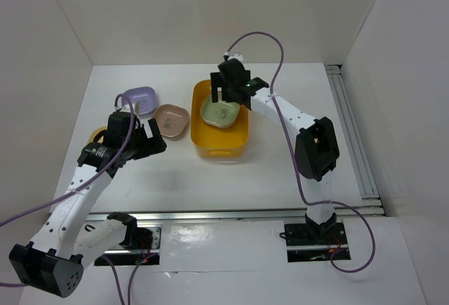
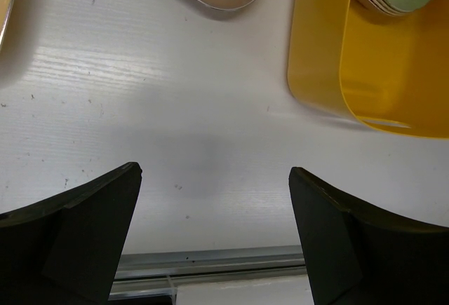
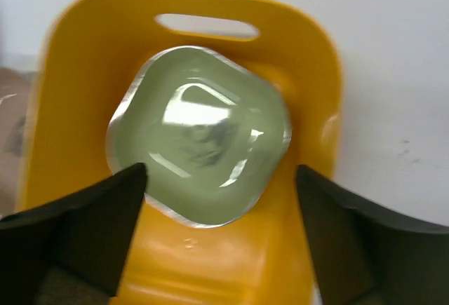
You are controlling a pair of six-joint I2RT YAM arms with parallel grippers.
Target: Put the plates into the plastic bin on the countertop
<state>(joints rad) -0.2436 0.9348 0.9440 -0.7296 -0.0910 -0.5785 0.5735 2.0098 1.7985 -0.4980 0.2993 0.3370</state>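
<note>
Right hand (image 3: 219, 172) hovers spread-fingered directly above the pale green rounded-square plate (image 3: 200, 133), which lies inside the yellow-orange plastic bin (image 3: 77, 73); left hand (image 2: 214, 172), also spread, hangs over the flat white table (image 2: 175, 95) beside the bin.

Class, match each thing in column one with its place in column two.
Column one: 1 green plate; 2 pink plate; 3 lavender plate; 4 left gripper.
Column two: a just left of the bin on the countertop; b inside the bin; c open over bare countertop; d left of the pink plate, farther back.
Pairs: 1-b, 2-a, 3-d, 4-c.
</note>
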